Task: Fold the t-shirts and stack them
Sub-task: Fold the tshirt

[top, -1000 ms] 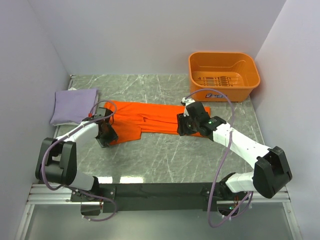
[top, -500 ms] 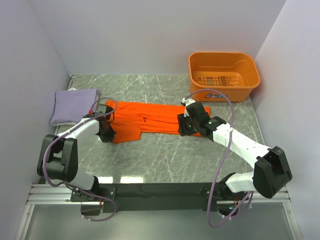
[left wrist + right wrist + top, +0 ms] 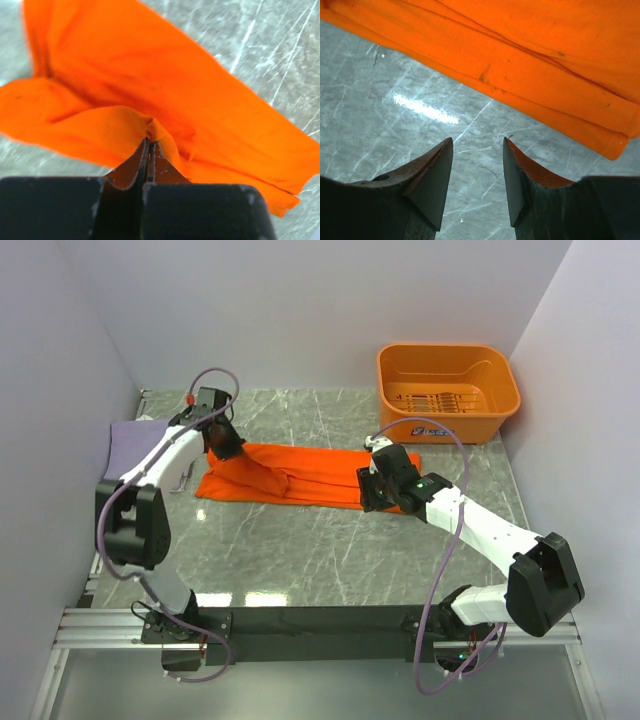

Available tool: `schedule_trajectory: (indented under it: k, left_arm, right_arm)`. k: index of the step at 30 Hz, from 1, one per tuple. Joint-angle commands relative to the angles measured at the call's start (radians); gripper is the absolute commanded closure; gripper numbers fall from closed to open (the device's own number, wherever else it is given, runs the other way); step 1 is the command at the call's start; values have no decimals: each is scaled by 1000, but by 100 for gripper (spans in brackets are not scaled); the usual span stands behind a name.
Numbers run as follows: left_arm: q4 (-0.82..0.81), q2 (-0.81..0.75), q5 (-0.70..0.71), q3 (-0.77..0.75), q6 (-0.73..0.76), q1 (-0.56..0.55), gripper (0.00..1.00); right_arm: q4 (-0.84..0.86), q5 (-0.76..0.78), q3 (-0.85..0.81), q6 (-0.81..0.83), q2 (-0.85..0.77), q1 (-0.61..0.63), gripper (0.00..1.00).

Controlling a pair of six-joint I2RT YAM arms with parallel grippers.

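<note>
The orange t-shirt (image 3: pixel 310 480) lies as a long band across the middle of the table. My left gripper (image 3: pixel 228 448) is at its far left end, shut on a pinched fold of the orange cloth (image 3: pixel 150 131), and the rest of the shirt (image 3: pixel 165 75) spreads out beyond the fingertips (image 3: pixel 149 142). My right gripper (image 3: pixel 367 502) stands open just off the shirt's near edge towards its right end. Bare marble shows between its fingers (image 3: pixel 437 165), with the orange hem (image 3: pixel 530 95) ahead. The lavender t-shirt (image 3: pixel 125 445) lies folded at the far left, partly behind my left arm.
An orange plastic basket (image 3: pixel 445 390) stands at the back right corner. Walls close in the table (image 3: pixel 330 550) on the left, back and right. My left arm's purple cable (image 3: pixel 205 375) loops above the wrist.
My left gripper shut on the shirt's near left part and swung it towards the back. The shirt is now a narrower band. The right arm stayed put.
</note>
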State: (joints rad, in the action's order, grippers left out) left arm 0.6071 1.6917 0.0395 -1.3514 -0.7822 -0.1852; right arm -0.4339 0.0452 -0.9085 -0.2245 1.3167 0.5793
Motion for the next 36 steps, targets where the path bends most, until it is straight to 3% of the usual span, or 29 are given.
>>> schedule_trajectory:
  k: [1, 8, 23, 30, 36]
  left_arm:
    - [-15, 78, -69, -98, 17, -5, 99]
    - [-21, 175, -70, -221, 24, -2, 99]
    - [-124, 184, -88, -207, -77, 52, 99]
    - [-165, 194, -113, -190, -109, 59, 99]
    - [-156, 207, -107, -207, -94, 62, 99]
  right_arm:
    - [27, 13, -7, 25, -8, 2, 48]
    - [78, -69, -43, 63, 67, 2, 48]
    - [87, -179, -233, 96, 331, 11, 49]
    - [93, -298, -320, 94, 410, 31, 58]
    - [66, -275, -381, 64, 506, 21, 61]
